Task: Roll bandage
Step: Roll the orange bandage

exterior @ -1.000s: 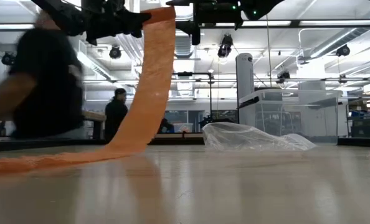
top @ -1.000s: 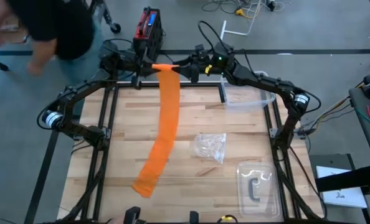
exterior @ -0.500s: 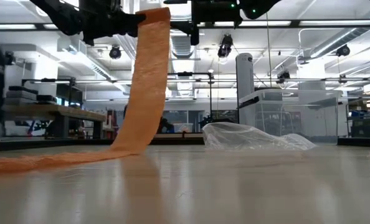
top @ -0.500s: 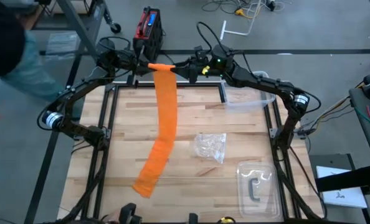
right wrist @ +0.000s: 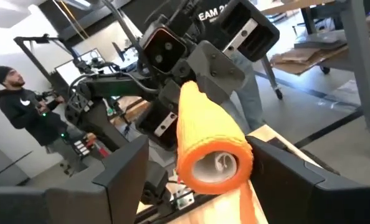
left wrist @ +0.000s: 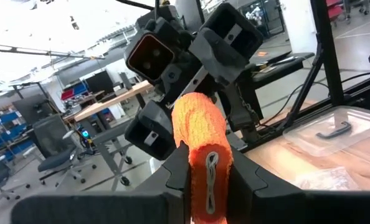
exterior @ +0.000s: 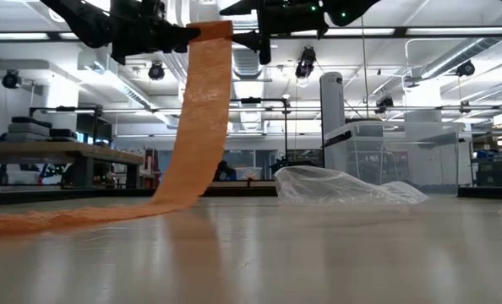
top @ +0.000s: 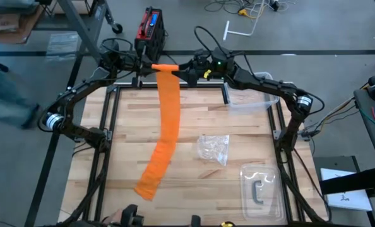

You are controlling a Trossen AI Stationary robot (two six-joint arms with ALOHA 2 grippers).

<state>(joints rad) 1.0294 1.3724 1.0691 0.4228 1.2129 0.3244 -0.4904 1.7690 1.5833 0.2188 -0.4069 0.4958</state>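
The bright orange bandage is partly rolled. Its small roll [top: 165, 67] is held high over the table's far edge between my two grippers. The loose strip [top: 168, 120] hangs down from the roll, and its lower end [top: 146, 185] lies flat on the wooden table near the front left. My left gripper [top: 148, 65] is shut on the roll's left end. My right gripper [top: 185, 69] is open, with a finger on either side of the roll's right end [right wrist: 216, 163]. The low view shows the roll [exterior: 213, 30] at the top and the strip [exterior: 196, 127] sloping down to the table. My left gripper pinches the roll's left end [left wrist: 208, 177] between its two fingers, squeezing it flat. The fingers come level from the table's left, along the roll's axis. The roll is clear of the table, and the strip hangs below it.
A crumpled clear plastic wrapper [top: 214, 149] lies right of the strip. A clear box [top: 261, 189] lid with a handle lies at the front right and a clear tray [top: 250, 101] at the far right. A red and black device [top: 151, 28] stands beyond the far edge. A blurred person [top: 7, 110] is at the left.
The roll and both grippers have shifted slightly toward the table's left, and the hanging strip has swung with them. Its lower end has stayed on the table. The person at the far left has moved away toward the picture's left edge.
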